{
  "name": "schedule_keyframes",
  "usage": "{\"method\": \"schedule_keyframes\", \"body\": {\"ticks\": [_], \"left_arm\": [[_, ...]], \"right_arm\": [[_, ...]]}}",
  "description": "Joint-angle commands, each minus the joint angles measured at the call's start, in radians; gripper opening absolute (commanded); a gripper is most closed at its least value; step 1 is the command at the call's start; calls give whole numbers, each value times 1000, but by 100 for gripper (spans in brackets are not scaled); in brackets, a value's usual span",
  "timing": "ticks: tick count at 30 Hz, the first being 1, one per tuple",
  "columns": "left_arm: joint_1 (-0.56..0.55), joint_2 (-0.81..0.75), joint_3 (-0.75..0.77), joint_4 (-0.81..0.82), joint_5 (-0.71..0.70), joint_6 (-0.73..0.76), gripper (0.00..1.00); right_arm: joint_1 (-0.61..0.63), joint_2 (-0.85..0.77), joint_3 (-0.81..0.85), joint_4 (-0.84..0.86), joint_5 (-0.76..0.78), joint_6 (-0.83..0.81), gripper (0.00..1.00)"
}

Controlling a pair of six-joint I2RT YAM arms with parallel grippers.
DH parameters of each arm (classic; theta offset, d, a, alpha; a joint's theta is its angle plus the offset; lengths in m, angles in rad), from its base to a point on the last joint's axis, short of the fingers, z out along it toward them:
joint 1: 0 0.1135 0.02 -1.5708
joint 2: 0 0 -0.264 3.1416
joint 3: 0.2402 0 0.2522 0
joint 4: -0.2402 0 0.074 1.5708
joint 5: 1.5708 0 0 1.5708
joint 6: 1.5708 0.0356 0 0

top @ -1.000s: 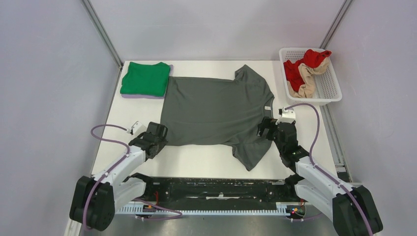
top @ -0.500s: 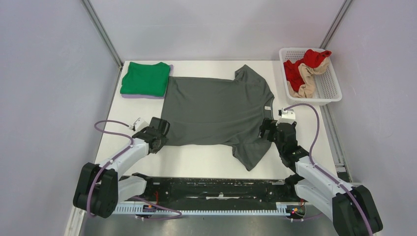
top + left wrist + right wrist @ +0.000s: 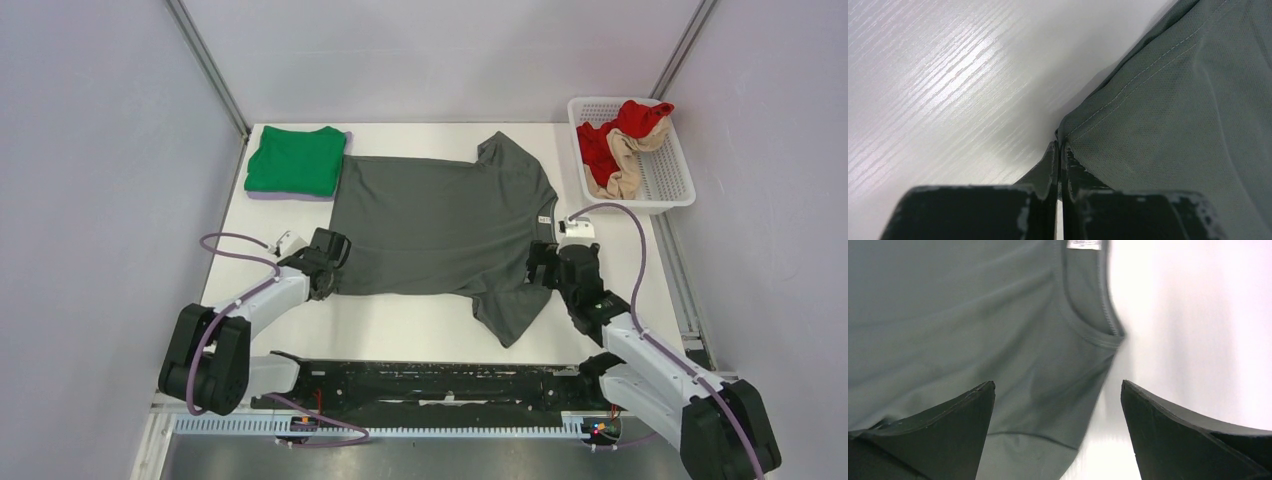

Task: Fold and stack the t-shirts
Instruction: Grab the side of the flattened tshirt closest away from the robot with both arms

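A dark grey t-shirt (image 3: 440,225) lies spread flat mid-table, collar to the right, hem to the left. My left gripper (image 3: 333,268) is at its near-left hem corner. In the left wrist view the gripper (image 3: 1060,145) is shut, with the stitched corner of the grey cloth (image 3: 1168,125) pinched at the tips. My right gripper (image 3: 540,265) stands open at the near shoulder beside the collar. Its fingers (image 3: 1058,382) straddle the edge of the grey shirt (image 3: 973,315) below the neck band (image 3: 1088,335). A folded bright green t-shirt (image 3: 296,160) rests at the far left.
A white lattice basket (image 3: 680,190) at the far right holds red and beige garments (image 3: 610,150). A lilac cloth edge (image 3: 290,196) shows under the green shirt. Grey walls and metal posts enclose the table. The near sleeve (image 3: 510,310) hangs toward the front edge.
My left arm reached in to the hem corner and its jaws went from open to shut on the cloth. The right gripper shifted slightly toward the collar and stayed open.
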Motion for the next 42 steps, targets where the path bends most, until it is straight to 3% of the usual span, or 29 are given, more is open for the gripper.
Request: {"method": "schedule_keyframes", "body": {"ticks": [1,7,12,17,25,28,32,37,42], "left_arm": [[2,-11,10,9,-24,27,2],[2,-64,-11,5,-23,48,2],[2,-70,-10,-3,-14,59,2],[2,-68,-13,-2,-2,58,2],[2,-64,-8,-12,-12,59,2],[2,-59,0,-22,-19,61,2],[2,-64,8,-44,-35,62,2],[2,-106,12,-106,-18,64,2],[2,-184,-32,-247,16,46,2]], "right_arm": [[153,0,125,-185,-27,-66,98],[478,73,203,-412,-43,-78,85],[603,76,203,-481,-123,-134,75],[621,141,179,-396,-161,-171,66],[620,342,218,-335,-57,-158,59],[619,379,231,-382,18,-117,48],[619,361,204,-398,-21,-85,37],[619,321,172,-460,-130,-80,3],[628,215,136,-590,-224,-58,0]]}}
